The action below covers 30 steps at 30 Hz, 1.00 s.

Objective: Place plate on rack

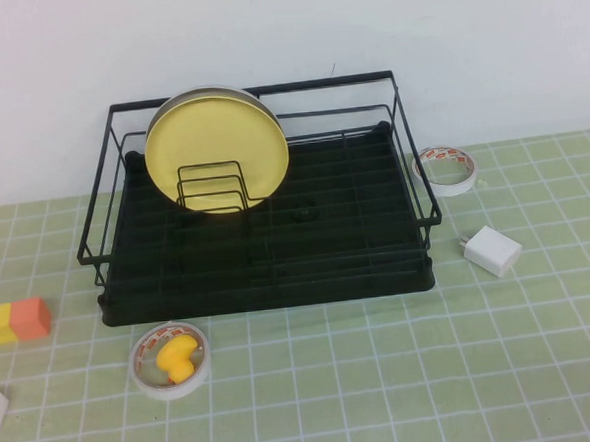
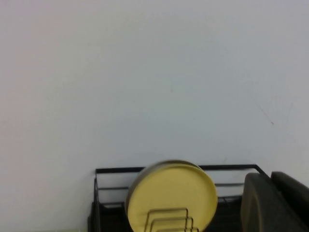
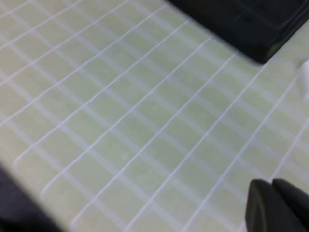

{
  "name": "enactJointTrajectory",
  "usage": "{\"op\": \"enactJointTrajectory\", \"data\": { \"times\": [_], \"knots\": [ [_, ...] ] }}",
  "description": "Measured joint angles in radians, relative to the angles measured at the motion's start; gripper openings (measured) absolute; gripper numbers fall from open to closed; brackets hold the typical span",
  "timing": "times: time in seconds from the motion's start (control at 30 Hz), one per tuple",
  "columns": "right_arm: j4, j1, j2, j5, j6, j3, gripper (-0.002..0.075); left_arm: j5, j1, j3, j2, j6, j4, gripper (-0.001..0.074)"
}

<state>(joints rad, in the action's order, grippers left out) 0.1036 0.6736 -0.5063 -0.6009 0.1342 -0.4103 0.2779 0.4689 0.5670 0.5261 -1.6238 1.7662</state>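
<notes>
The left gripper (image 2: pixel 270 203) appears only in its own wrist view, as dark fingers at the frame's edge, raised and facing the wall; it is clenched on nothing. The right gripper (image 3: pixel 277 205) hangs above the green checked mat (image 3: pixel 120 121) — it is clenched on nothing too. Neither gripper shows in the high view.

The plate (image 1: pixel 216 146) stands upright on edge in the rack (image 1: pixel 267 253), at its back left, behind the wire holder loops (image 1: pixel 211 186).

On the mat around the rack: two tape rolls (image 1: pixel 445 168) — the front roll ringing a yellow toy (image 1: pixel 177 358) — a white charger (image 1: pixel 493 250), and yellow and orange blocks (image 1: pixel 16 320).
</notes>
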Motion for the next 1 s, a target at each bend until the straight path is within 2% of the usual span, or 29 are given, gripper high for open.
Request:
{"op": "enactJointTrajectory", "data": {
  "times": [0.27, 0.7, 0.83, 1.0],
  "knots": [
    [-0.071, 0.0, 0.0, -0.107, -0.002, 0.018, 0.0001, 0.059, 0.002, -0.157, -0.117, 0.004, -0.002, -0.0002],
    [-0.077, 0.0, 0.0, -0.117, -0.002, 0.018, 0.0001, 0.086, -0.006, -0.338, -0.186, 0.004, -0.002, -0.0001],
    [-0.077, 0.0, 0.0, -0.117, -0.004, 0.018, 0.0001, 0.08, -0.063, -0.395, -0.303, 0.004, -0.002, -0.0001],
    [-0.077, 0.0, 0.0, -0.117, -0.004, 0.018, 0.0001, 0.087, -0.198, -0.431, -0.458, 0.004, -0.002, -0.0001]
  ]
}}
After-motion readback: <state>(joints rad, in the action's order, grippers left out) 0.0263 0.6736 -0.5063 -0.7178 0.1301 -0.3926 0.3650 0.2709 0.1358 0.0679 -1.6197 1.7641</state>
